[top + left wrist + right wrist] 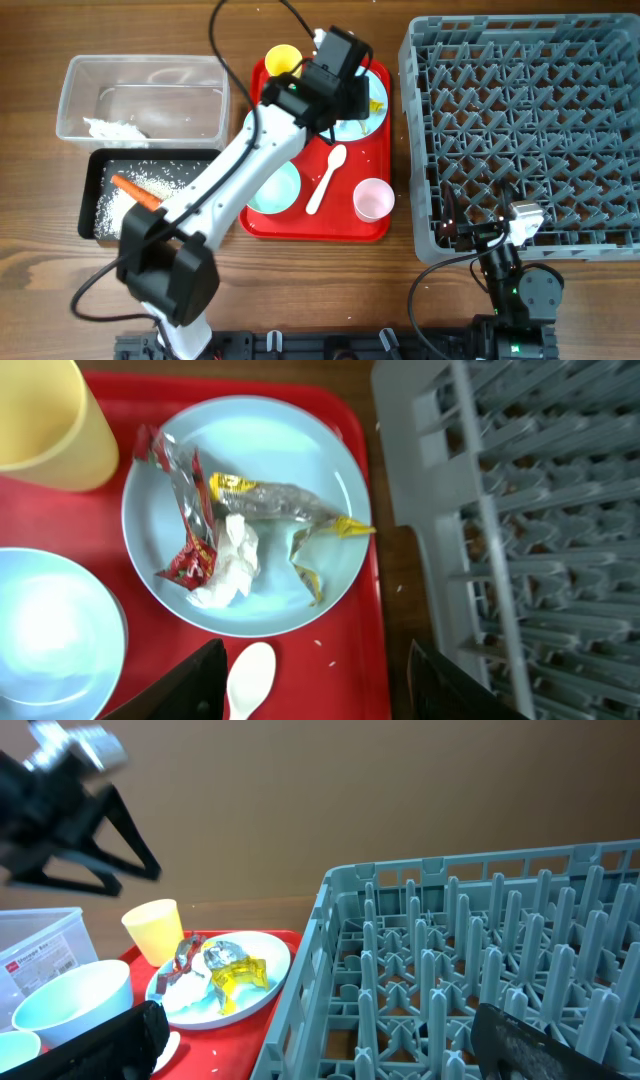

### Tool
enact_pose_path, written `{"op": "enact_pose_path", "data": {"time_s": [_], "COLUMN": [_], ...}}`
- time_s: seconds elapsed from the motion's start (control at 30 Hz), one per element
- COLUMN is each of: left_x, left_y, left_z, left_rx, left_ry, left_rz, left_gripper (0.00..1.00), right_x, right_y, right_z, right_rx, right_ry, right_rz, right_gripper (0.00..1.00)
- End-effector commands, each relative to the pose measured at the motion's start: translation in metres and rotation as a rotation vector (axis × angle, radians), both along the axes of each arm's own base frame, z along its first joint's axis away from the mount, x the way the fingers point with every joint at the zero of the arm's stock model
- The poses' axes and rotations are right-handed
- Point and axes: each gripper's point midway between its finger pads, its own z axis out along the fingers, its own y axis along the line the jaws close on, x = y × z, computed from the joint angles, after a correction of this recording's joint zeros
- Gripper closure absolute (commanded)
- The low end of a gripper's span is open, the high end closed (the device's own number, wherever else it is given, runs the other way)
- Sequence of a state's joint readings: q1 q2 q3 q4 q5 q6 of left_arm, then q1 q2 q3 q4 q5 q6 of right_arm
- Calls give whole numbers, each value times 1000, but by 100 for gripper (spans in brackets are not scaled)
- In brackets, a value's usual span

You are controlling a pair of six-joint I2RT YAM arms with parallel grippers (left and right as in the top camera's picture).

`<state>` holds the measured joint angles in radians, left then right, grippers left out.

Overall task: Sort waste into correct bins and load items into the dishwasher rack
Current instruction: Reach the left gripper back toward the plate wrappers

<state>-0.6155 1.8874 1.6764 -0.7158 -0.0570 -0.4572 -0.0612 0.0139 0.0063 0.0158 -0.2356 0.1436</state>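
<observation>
Lower the left gripper [315, 690] (jaws half open, holding nothing) onto the silver-yellow wrapper [285, 505] at the middle of the light blue plate [330, 470]. Pinch across its narrow width, clear of the crumpled white tissue [232, 560] just beside. Lies lengthwise across the plate, yellow tip toward the rim nearest the dishwasher rack [520, 540].

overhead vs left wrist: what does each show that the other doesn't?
Overhead only: clear tub, black tray with carrot and rice, pink cup, mint bowl. Left wrist only: red wrapper and crumpled tissue on the light blue plate, which sits mostly under the left arm in the overhead. Both: yellow cup, part of the plate, white spoon, red tray, dishwasher rack.
</observation>
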Motion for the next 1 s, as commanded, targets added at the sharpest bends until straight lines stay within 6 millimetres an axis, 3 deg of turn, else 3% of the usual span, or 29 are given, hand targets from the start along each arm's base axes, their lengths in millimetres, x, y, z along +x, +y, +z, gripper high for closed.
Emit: {"op": "enact_pose_path", "data": {"time_s": [0.0, 0.13, 0.3, 0.57, 0.97], "left_x": [7, 13, 18, 19, 26], "left_y": [1, 7, 20, 28, 22], "left_z": [-31, -55, -71, -121, -150], "left_rx": [52, 105, 169, 255, 262], "left_ry": [32, 54, 59, 128, 138], "left_rz": [8, 32, 70, 34, 32], "left_gripper": [43, 42, 47, 46, 47], "right_x": [0, 0, 0, 0, 0], "right_y": [3, 3, 3, 3, 3], "right_z": [1, 1, 1, 1, 1], "right_rx": [-13, -13, -12, -13, -12], "right_ry": [-6, -6, -6, -6, -6], "right_rz": [14, 14, 14, 14, 14], "right_gripper": [0, 0, 0, 0, 0]}}
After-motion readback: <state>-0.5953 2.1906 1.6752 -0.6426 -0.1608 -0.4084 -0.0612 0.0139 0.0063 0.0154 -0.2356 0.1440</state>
